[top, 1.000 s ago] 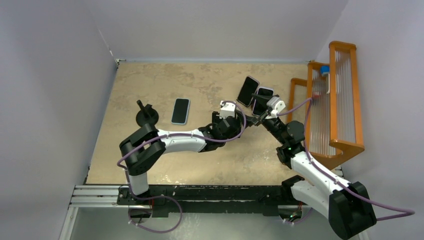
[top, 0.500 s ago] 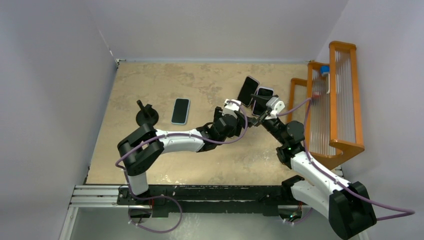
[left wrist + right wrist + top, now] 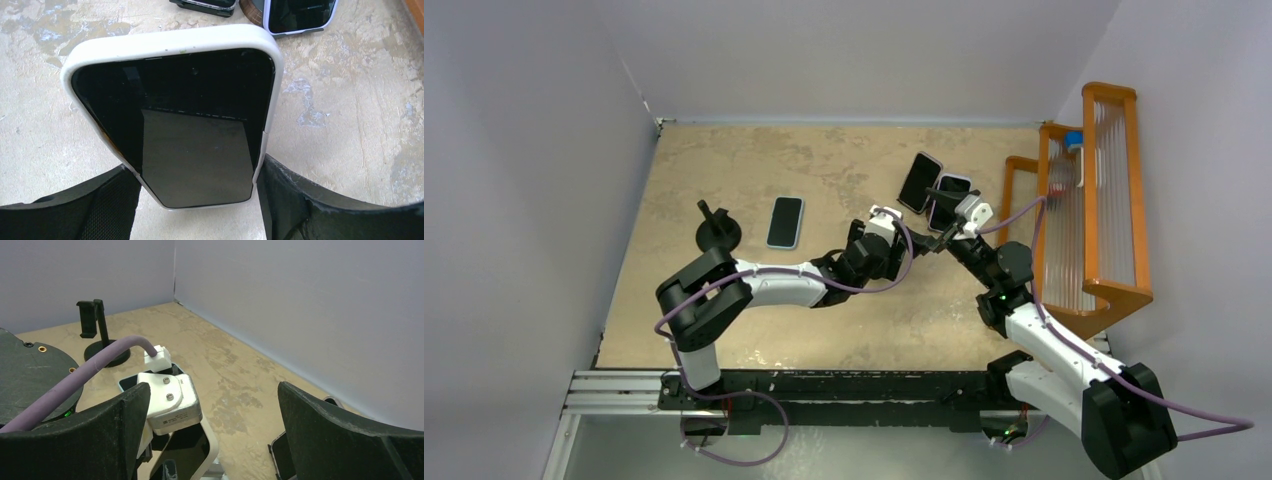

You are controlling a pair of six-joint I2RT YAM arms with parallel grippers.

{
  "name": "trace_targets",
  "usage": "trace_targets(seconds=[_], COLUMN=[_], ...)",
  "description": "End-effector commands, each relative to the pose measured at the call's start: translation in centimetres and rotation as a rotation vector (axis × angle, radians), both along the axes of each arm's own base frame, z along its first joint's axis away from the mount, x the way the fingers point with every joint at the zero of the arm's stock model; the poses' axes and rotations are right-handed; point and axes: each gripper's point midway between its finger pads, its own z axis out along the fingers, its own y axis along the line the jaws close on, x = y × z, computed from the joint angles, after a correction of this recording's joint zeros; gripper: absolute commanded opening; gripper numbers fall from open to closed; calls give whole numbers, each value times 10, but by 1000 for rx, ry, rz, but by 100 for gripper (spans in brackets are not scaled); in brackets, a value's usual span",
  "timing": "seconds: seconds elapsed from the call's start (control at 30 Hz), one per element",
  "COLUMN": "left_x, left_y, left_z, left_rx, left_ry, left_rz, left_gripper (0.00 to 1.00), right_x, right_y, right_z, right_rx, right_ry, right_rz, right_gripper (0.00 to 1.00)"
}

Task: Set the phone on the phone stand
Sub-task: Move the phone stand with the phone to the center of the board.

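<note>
My left gripper (image 3: 197, 170) is shut on a black phone in a white case (image 3: 175, 115) and holds it just above the table, its fingers on the phone's two long edges. In the top view the left gripper (image 3: 896, 238) is at mid-table, close to my right gripper (image 3: 937, 238). My right gripper (image 3: 212, 390) is wide open and empty, and it faces the left wrist camera (image 3: 170, 402) and the held phone (image 3: 195, 450). An empty black phone stand (image 3: 718, 232) stands at the left and also shows in the right wrist view (image 3: 97, 330).
Two phones (image 3: 920, 181) (image 3: 948, 200) lean on stands just beyond the grippers. A phone in a light blue case (image 3: 785, 221) lies flat near the empty stand. An orange wooden rack (image 3: 1104, 200) lines the right edge. Grey walls enclose the table.
My left gripper with the phone has stayed almost in place. The right arm has not moved.
</note>
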Motion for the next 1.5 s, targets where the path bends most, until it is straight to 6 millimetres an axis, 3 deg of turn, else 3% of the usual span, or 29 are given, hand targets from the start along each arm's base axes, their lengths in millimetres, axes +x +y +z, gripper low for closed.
trace_targets(seconds=[0.0,0.33,0.53,0.7,0.97,1.1,1.23,1.47], left_x=[9,10,12,12,13,19,29,52], left_y=[-11,-10,-6,-6,-3,5,16,29], left_z=[35,9,-6,-20,-26,-30,-30,-36], left_rx=[-125,-117,-86,-66,-64,-60,-60,4], left_ry=[-54,-2,24,52,46,41,21,-2], left_rz=[3,43,80,93,78,57,10,-29], left_gripper=[69,72,87,91,76,75,67,66], right_x=[-3,0,0,0,1,1,1,1], right_y=[3,4,5,5,6,6,7,8], right_z=[6,3,3,3,2,2,3,2], right_rx=[-7,-16,-17,-19,-24,-25,-26,-28], right_ry=[-50,-42,-42,-41,-39,-41,-43,-45], right_rz=[15,17,21,22,26,28,33,40], right_gripper=[99,99,99,99,99,99,99,99])
